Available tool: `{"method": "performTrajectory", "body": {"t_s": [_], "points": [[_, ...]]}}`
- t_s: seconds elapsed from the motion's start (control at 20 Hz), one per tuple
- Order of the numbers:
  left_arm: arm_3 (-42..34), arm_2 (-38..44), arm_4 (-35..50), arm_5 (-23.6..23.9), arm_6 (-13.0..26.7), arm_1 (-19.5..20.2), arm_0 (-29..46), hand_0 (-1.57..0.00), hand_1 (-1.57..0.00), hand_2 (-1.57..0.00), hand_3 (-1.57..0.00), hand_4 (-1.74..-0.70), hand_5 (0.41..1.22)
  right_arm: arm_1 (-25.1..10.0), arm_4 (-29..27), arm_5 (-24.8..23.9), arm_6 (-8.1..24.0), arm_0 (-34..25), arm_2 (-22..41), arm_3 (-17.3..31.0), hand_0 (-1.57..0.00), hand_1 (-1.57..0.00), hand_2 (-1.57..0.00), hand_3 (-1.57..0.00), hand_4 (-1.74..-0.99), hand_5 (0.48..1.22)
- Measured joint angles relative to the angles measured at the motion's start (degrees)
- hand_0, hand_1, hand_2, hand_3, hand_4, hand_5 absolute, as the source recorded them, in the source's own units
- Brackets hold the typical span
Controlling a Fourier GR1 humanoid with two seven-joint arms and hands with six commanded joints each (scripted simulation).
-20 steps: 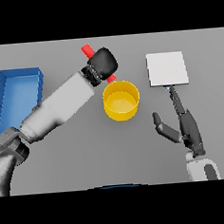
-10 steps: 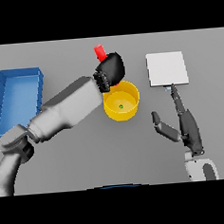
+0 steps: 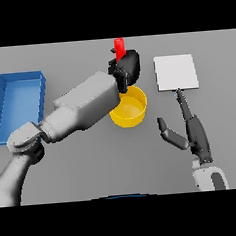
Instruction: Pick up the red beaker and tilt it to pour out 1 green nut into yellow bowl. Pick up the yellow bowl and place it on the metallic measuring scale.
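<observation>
The left hand point(image 3: 127, 66) is gripping the red beaker point(image 3: 119, 48) — fingers wrapped round it — just above the yellow bowl point(image 3: 130, 109); the right hand point(image 3: 191, 129) is resting spread open beside it.

Grey table point(image 3: 85, 183) carrying three things: blue tray point(image 3: 18, 105) at its left edge, yellow bowl point(image 3: 132, 109) near the centre, and flat metallic measuring scale point(image 3: 175, 72) right of the bowl, set apart from it.
</observation>
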Motion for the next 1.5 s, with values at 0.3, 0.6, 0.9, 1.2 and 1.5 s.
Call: {"method": "performTrajectory", "body": {"t_s": [0.3,0.6,0.9,1.2,1.5], "points": [[5.3,7.7,3.4,3.9,-1.2,3.4,-7.9,-1.57,-1.57,-1.57,-1.26,-1.73,1.221,-1.1,0.2,-0.4,-0.7,-0.3,-0.7,-0.3,0.00,0.00,0.00,0.00,-1.024,0.681],[13.4,22.9,13.6,3.8,1.7,8.4,-14.0,-1.57,-1.57,-1.57,-1.39,-1.73,1.221,-0.5,-0.2,-0.4,-0.7,-0.5,-0.6,0.3,0.00,0.00,0.00,0.00,-0.996,0.675],[18.6,41.0,28.2,7.2,11.5,17.2,-12.4,-1.57,-1.57,-1.57,-1.45,-1.74,1.221,0.2,-1.9,0.3,0.7,-1.5,-0.7,0.5,0.00,0.00,0.00,0.00,-1.002,0.666],[16.8,53.3,41.0,16.2,18.9,25.5,-0.3,-1.57,-1.57,-1.57,-1.43,-1.74,1.221,0.5,-0.4,-0.4,0.5,-1.7,0.1,1.2,0.00,0.00,0.00,0.00,-1.050,0.653],[5.2,62.5,53.6,21.8,28.2,26.1,15.0,-1.57,-1.57,-1.57,-1.47,-1.74,1.221,-0.3,0.9,-0.9,0.1,-0.8,0.3,0.8,0.00,0.00,0.00,0.00,-1.052,0.648]]}}
